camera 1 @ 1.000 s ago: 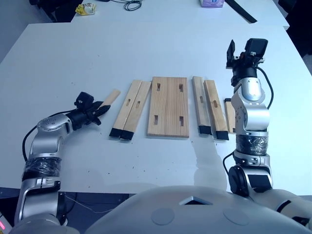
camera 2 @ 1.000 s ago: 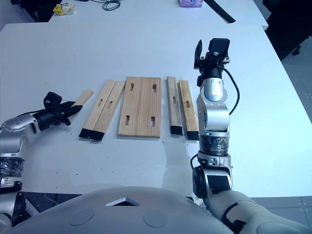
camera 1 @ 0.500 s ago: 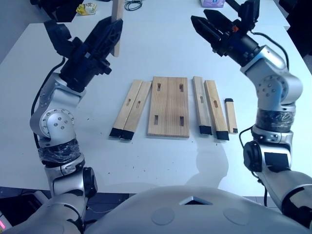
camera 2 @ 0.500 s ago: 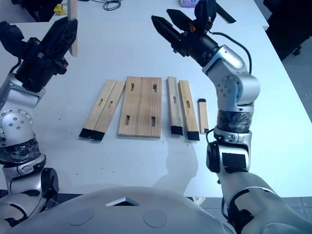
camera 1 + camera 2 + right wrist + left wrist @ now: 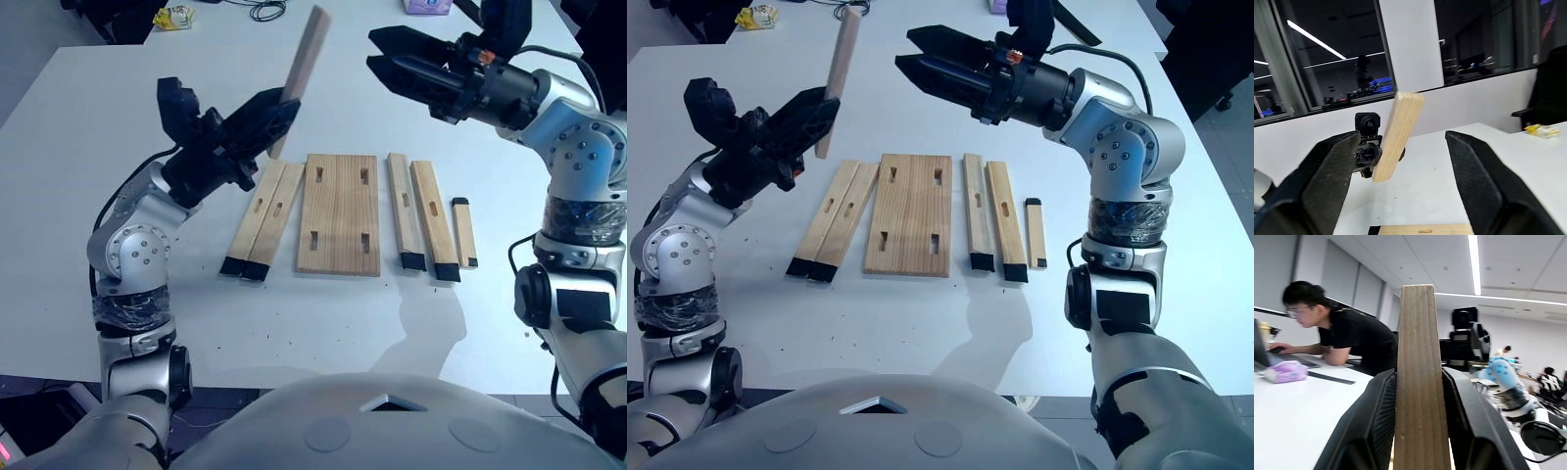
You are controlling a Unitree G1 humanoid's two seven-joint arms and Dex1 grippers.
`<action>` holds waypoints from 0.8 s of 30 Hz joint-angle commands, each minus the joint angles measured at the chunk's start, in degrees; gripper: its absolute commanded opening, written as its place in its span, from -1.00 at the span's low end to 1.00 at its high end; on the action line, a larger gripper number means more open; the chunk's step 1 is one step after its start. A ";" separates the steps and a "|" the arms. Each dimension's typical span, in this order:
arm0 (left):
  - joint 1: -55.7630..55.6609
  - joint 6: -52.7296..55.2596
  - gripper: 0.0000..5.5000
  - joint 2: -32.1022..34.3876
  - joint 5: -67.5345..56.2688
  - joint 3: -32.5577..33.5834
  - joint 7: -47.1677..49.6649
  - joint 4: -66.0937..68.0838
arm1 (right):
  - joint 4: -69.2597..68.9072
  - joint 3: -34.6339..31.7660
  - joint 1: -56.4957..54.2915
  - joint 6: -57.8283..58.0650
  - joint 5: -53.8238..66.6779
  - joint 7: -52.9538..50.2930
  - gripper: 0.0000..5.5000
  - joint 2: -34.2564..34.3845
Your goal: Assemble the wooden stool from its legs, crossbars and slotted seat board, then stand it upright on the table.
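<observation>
My left gripper [image 5: 282, 103] is shut on a light wooden crossbar [image 5: 302, 64], held tilted in the air above the table's left middle. In the left wrist view the crossbar [image 5: 1420, 382] stands between the two black fingers [image 5: 1376, 421]. My right gripper [image 5: 375, 51] hangs open just right of the crossbar's top, with nothing between its fingers [image 5: 1327, 181]. On the table lies the slotted seat board [image 5: 338, 213]. Two legs [image 5: 263, 217] lie to its left and two legs [image 5: 418, 217] to its right. A short crossbar [image 5: 462, 232] rests at the far right.
The white table [image 5: 118, 127] is bare to the left, right and front of the parts. At its far edge sit a yellow item [image 5: 176, 15], a cable [image 5: 265, 10], a pink box [image 5: 426, 6] and a black strip [image 5: 485, 24].
My left gripper took the crossbar off the table, raised it, then swung it right and tilted it over the parts. My right gripper turned from upright and reached left toward the crossbar.
</observation>
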 commanded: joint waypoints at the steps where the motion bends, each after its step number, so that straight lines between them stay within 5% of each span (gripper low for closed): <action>1: -0.79 1.90 -0.52 0.29 -2.04 -1.94 -0.76 -3.26 | -2.40 1.66 1.71 1.63 1.84 0.32 0.17 0.72; 21: 2.16 2.39 -0.52 2.55 -0.43 -4.66 -3.89 -5.89 | -6.11 2.54 1.97 8.11 9.72 1.95 0.17 -0.30; 24: 2.36 2.56 -0.52 2.65 -0.53 -4.92 -4.43 -6.17 | -6.43 2.86 2.30 8.40 9.97 2.16 0.02 -0.29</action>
